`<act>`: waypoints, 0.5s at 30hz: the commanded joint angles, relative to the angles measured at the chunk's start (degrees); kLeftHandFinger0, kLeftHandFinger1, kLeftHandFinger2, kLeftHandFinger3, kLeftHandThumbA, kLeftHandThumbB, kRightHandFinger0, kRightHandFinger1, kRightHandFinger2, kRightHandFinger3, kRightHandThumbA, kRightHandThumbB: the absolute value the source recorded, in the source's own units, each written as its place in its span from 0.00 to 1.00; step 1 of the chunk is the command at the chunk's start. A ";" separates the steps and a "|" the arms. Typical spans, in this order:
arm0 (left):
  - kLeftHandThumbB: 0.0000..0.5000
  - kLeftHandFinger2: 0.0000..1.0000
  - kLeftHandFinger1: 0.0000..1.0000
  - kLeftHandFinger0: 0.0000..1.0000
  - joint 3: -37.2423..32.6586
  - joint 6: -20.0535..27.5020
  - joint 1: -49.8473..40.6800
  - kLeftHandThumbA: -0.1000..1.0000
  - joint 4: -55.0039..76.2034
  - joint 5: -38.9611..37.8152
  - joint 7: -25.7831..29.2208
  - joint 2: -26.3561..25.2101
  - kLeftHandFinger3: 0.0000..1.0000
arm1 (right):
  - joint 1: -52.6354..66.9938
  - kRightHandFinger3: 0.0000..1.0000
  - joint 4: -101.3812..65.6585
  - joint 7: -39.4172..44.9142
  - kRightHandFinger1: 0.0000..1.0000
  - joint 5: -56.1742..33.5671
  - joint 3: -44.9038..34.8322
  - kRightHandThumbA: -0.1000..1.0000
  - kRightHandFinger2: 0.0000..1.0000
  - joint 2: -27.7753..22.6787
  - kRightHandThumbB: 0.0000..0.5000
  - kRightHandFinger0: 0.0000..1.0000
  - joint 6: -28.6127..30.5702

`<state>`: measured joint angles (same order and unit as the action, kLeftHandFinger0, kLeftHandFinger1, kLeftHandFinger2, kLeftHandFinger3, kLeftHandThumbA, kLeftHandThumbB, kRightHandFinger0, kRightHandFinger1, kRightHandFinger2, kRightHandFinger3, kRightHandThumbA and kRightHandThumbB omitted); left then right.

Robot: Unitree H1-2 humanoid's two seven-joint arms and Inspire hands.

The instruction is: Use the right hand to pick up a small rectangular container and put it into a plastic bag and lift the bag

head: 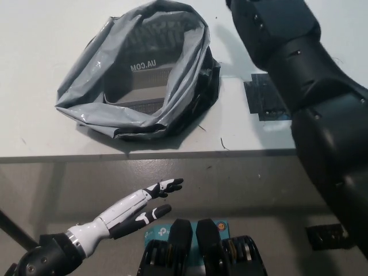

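The grey and black plastic bag (138,69) lies on the white table (46,34) with its mouth open toward me; "UA.COM" is printed inside it. I cannot make out a container inside. My black right arm (305,86) reaches from the bottom right up past the bag's right side and leaves the picture at the top, so its hand is out of sight. A flat dark rectangular thing (261,99) lies on the table right of the bag, partly hidden by that arm. My white left hand (144,207) rests open below the table edge at lower left.
The table's front edge (144,154) runs across the middle of the picture, with grey floor below it. A small dark object (328,237) lies on the floor at lower right.
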<state>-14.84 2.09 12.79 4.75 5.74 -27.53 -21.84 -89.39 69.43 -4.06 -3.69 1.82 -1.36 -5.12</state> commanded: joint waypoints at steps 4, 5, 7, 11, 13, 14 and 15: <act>0.50 1.00 1.00 1.00 0.23 0.50 1.73 1.00 1.89 -0.40 -0.81 -0.77 1.00 | 3.87 1.00 -26.34 -9.43 1.00 16.68 8.53 1.00 1.00 -6.90 0.84 1.00 2.13; 0.50 1.00 1.00 1.00 0.45 0.50 2.42 1.00 1.69 -0.57 -0.79 -0.76 1.00 | 4.80 1.00 -30.40 -9.50 1.00 17.20 8.27 1.00 1.00 -7.57 0.83 1.00 2.49; 0.51 1.00 1.00 1.00 1.15 0.89 4.09 1.00 1.02 -0.99 -0.70 -0.97 1.00 | 10.10 1.00 -49.30 -6.54 1.00 18.93 7.14 1.00 1.00 -10.33 0.76 1.00 0.90; 0.52 1.00 1.00 1.00 3.88 0.65 6.54 1.00 0.13 -1.95 1.10 -1.09 1.00 | 23.83 1.00 -84.13 0.06 1.00 17.41 2.05 1.00 1.00 -14.55 0.73 1.00 0.33; 0.50 1.00 1.00 1.00 5.12 0.99 7.40 1.00 -0.32 -2.79 1.85 -1.07 1.00 | 27.01 1.00 -90.19 1.15 1.00 15.41 0.41 1.00 1.00 -15.22 0.67 1.00 1.02; 0.51 1.00 1.00 1.00 5.90 1.47 7.72 1.00 -0.76 -3.38 2.54 -0.78 1.00 | 29.08 1.00 -93.66 1.70 1.00 13.02 -0.77 1.00 1.00 -15.56 0.66 1.00 0.76; 0.56 1.00 1.00 1.00 7.85 2.31 8.44 1.00 -1.86 -4.98 4.19 0.01 1.00 | 33.87 1.00 -100.89 1.97 1.00 9.65 -3.58 1.00 1.00 -16.40 0.70 1.00 1.04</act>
<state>-14.75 2.01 12.96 3.48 5.74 -27.45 -21.66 -71.79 41.64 -6.80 3.95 7.37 -4.79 -5.59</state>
